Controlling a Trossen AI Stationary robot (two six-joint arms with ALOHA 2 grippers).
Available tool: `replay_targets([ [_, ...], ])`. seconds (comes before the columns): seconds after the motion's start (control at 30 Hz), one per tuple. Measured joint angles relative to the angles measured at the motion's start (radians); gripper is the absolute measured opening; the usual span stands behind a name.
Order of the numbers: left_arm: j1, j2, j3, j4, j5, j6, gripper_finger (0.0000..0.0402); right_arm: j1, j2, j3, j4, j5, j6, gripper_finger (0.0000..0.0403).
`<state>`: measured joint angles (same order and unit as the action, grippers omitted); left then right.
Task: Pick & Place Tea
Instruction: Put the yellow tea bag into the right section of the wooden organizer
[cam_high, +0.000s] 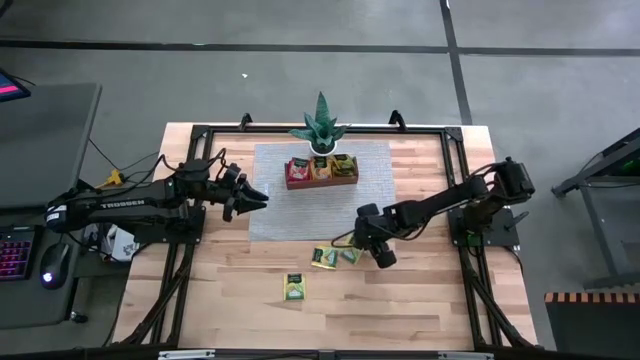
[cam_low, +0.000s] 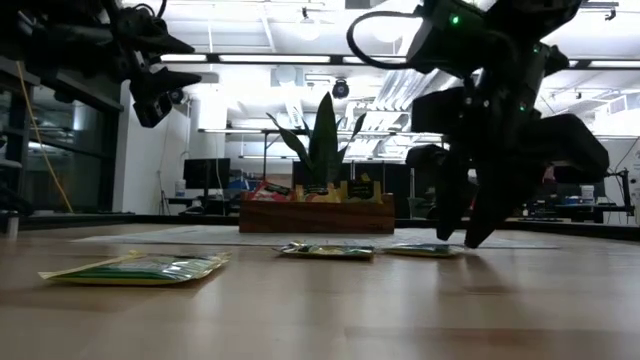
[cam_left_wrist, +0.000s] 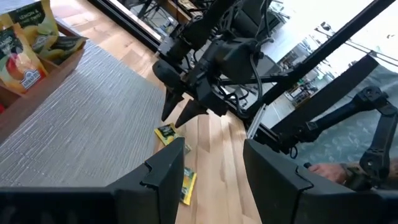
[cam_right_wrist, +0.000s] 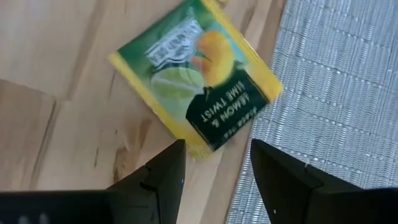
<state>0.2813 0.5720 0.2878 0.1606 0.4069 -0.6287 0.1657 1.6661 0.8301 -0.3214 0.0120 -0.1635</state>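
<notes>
Three green-and-yellow tea packets lie flat on the wooden table: one (cam_high: 350, 255) by the grey mat's near edge, one (cam_high: 323, 258) beside it, one (cam_high: 294, 287) nearer the front. My right gripper (cam_high: 378, 248) is open and points down, just right of the first packet, which fills the right wrist view (cam_right_wrist: 199, 81); the fingers (cam_low: 470, 215) touch nothing. More packets stand in the brown wooden tray (cam_high: 322, 172) on the mat. My left gripper (cam_high: 250, 198) is open and empty, raised over the mat's left edge.
A spiky green potted plant (cam_high: 320, 130) stands behind the tray at the mat's far edge. The grey mat (cam_high: 300, 215) covers the table's middle. A black frame (cam_high: 455, 150) runs along the table's edges. Bare wood lies toward the front edge.
</notes>
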Motion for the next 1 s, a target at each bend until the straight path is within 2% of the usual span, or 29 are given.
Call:
replay_targets([
  [0.53,0.0,0.0,0.0,-0.007,-0.01,-0.005,0.0163,-0.021,0.003,-0.028,0.058,-0.072,-0.054,0.0175],
  [0.73,0.0,0.0,0.0,-0.007,-0.009,-0.005,0.0163,-0.023,0.043,-0.026,0.085,-0.117,-0.03,0.0172],
  [1.0,0.0,0.0,0.0,-0.007,-0.009,-0.005,0.0163,-0.022,0.054,-0.026,0.126,-0.122,0.008,0.0162],
])
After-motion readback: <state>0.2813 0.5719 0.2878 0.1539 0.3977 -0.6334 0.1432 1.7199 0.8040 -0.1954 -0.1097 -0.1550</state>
